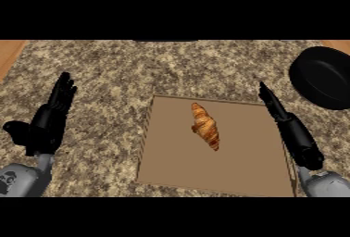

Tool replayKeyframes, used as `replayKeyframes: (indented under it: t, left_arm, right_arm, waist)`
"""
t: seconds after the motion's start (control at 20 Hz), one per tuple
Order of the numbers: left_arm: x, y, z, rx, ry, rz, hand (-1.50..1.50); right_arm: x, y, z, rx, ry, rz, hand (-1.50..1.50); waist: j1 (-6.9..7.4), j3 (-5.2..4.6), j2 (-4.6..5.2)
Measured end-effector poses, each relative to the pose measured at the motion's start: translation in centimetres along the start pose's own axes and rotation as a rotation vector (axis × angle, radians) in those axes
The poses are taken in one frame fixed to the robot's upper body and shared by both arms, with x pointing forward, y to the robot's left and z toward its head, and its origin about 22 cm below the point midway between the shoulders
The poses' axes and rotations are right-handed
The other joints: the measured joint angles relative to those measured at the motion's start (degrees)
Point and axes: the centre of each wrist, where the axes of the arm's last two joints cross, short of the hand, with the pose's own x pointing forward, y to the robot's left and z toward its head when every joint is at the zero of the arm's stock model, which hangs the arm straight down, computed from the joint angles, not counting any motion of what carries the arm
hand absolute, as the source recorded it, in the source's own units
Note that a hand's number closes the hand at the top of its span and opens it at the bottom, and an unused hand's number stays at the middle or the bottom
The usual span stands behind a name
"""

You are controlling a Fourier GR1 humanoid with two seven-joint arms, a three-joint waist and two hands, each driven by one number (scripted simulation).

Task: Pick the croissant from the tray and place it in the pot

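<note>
Croissant (205, 126) lies on the brown tray (171, 162), to the left of the right hand (290, 127) and not touching it. That hand sits over the tray's right edge with its fingers straight and together, holding nothing. The black pot (325, 76) is up past this hand, to its right. The left hand (49, 118) is off to the tray's left over the speckled counter (103, 69), fingers straight, holding nothing.

One croissant (205, 125), one tray (171, 162), one pot (321, 76), two hands (48, 121)
</note>
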Motion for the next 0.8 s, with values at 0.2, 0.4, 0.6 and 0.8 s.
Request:
replayKeyframes:
  t: [0.2, 0.4, 0.6, 0.8]
  left_arm:
    - [1.5, -0.8, -1.0, -0.018, -0.067, 0.035, 0.00]
    - [2.9, -2.2, -1.7, -0.054, -0.122, 0.096, 0.00]
    - [4.0, -3.2, -2.3, -0.074, -0.149, 0.144, 0.00]
    - [4.8, -3.6, -2.9, -0.073, -0.152, 0.169, 0.00]
  right_arm:
    - [3.0, -0.3, -3.5, 0.200, -0.136, -0.115, 1.50]
    - [6.8, -1.9, -6.7, 0.376, -0.329, -0.029, -1.50]
    - [7.1, -5.3, -9.3, 0.469, -0.437, 0.017, -1.50]
    - [7.1, -7.4, -10.8, 0.587, -0.568, 0.024, -1.50]
  waist:
    - [2.80, 0.25, 1.11]
    - [6.00, 0.22, 1.93]
    - [6.77, 0.44, 2.89]
    - [6.58, 0.55, 3.07]
